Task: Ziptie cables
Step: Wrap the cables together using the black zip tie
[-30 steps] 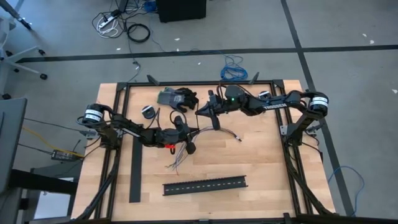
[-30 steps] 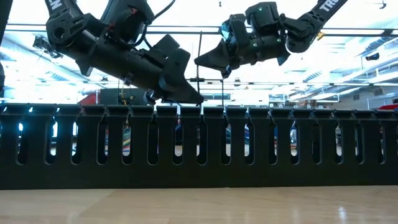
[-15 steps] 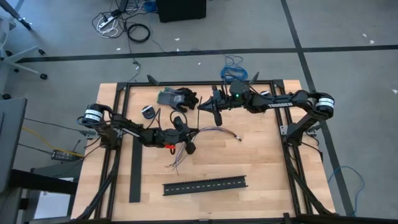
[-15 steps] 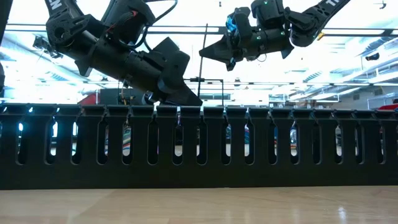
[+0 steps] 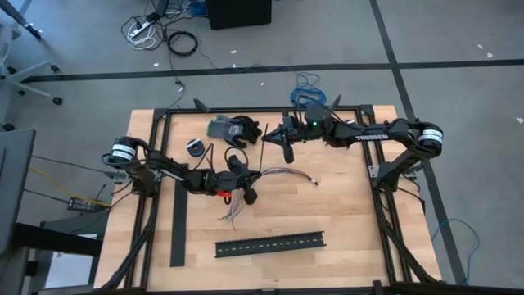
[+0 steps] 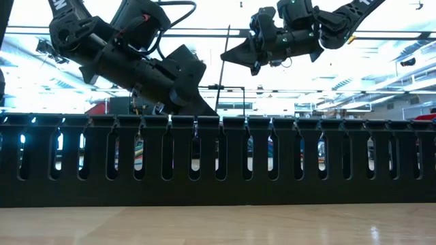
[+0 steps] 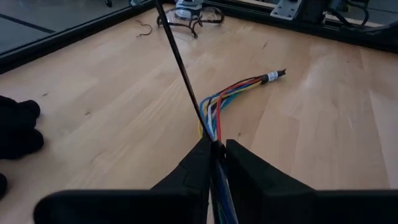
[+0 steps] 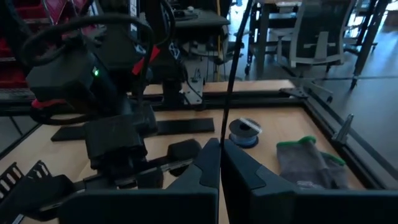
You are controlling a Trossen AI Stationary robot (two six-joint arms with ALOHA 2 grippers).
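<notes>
The left gripper [image 5: 248, 182] sits near the middle of the high view, its fingers [image 7: 196, 165] pinched tight on the cables [image 5: 282, 173], with hardly any gap between them. In the left wrist view the coloured wires run out from between the fingertips, bend, and lie flat on the table [image 5: 344, 213], ending in a small tip at the upper right of that frame. Seen from above, the bundle's long axis runs roughly left to right across the centre of the frame, and splayed loose ends fan out toward the lower left, just below the gripper.

The right gripper [image 5: 285, 144] is in the upper middle of the high view, raised off the wood. Its fingers [image 8: 208, 165] are clenched on a thin black ziptie [image 8: 231, 68], which rises nearly upright from between them. The same strip crosses the left wrist view diagonally, its lower end meeting the wires at the left fingertips.
</notes>
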